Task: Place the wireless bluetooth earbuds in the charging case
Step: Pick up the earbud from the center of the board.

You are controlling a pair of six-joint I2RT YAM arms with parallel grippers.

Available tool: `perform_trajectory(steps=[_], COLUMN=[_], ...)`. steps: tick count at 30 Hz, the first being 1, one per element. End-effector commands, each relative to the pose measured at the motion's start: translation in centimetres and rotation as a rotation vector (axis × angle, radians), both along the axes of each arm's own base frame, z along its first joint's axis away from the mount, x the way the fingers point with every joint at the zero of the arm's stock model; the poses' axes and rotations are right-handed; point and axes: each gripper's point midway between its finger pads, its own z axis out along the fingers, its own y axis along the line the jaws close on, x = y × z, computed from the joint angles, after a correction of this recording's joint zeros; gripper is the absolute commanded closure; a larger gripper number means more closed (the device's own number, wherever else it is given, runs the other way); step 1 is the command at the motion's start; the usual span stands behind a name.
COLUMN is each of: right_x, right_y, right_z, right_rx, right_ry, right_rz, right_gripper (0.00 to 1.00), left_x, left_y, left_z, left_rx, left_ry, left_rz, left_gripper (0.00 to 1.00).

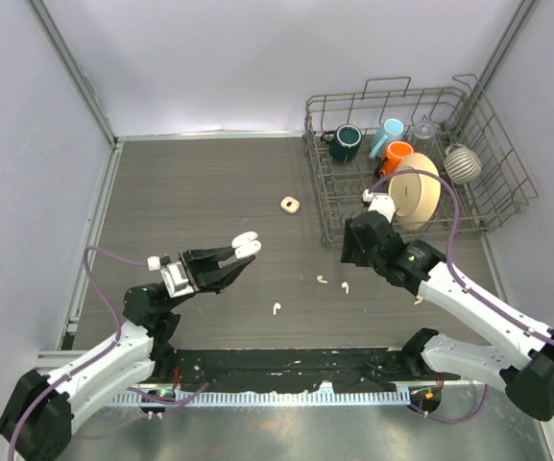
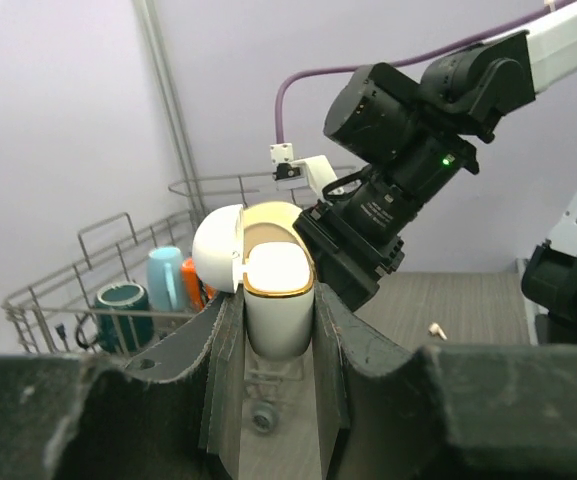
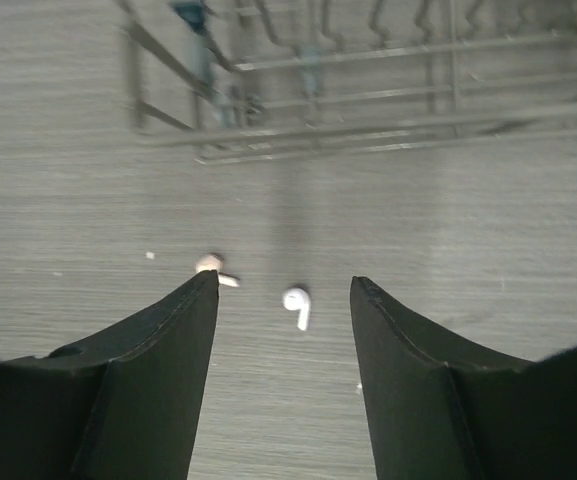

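My left gripper is shut on an open white charging case, held above the table. In the left wrist view the case sits upright between the fingers, gold rim up, lid flipped to the left. Four tiny white earbuds lie on the table: two close together, one nearer the front, one by the right arm. My right gripper is open and empty above the pair; one earbud lies between its fingers, another by the left fingertip.
A second small rounded-square case lies on the table further back. A wire dish rack at the back right holds cups and a plate; its front bars are just beyond my right gripper. The right arm is well to the right of the held case.
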Motion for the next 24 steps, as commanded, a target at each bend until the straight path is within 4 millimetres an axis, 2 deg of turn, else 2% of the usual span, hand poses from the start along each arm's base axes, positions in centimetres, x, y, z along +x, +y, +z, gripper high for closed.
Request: perform_trajectory(steps=[1, 3, 9, 10, 11, 17, 24], right_x=[-0.5, -0.5, -0.5, -0.5, -0.6, -0.6, -1.2], right_y=[-1.0, -1.2, 0.4, 0.6, 0.6, 0.1, -0.1], right_z=[-2.9, -4.1, -7.8, -8.2, -8.8, -9.4, -10.3], right_rx=[-0.047, -0.052, -0.018, -0.011, -0.01, -0.005, -0.006], right_ry=[0.079, 0.104, 0.196, 0.204, 0.22, 0.203, 0.228], right_rz=[0.027, 0.012, 0.015, 0.016, 0.01, -0.031, -0.026], right_gripper=[0.41, 0.41, 0.46, 0.47, 0.47, 0.47, 0.49], left_x=[-2.6, -2.8, -3.6, -3.2, -3.7, -3.7, -3.4], left_y=[0.8, 0.9, 1.8, 1.5, 1.9, 2.8, 2.1], left_z=[1.6, 0.8, 0.7, -0.2, 0.5, 0.2, -0.4], left_rx=[-0.103, -0.097, -0.06, -0.021, -0.029, -0.033, -0.019], left_ry=[-0.116, -0.108, -0.155, -0.122, -0.159, -0.162, -0.151], left_rz=[-0.066, -0.067, -0.022, -0.017, -0.005, 0.041, 0.021], left_gripper=[1.0, 1.0, 1.0, 1.0, 1.0, 1.0, 1.0])
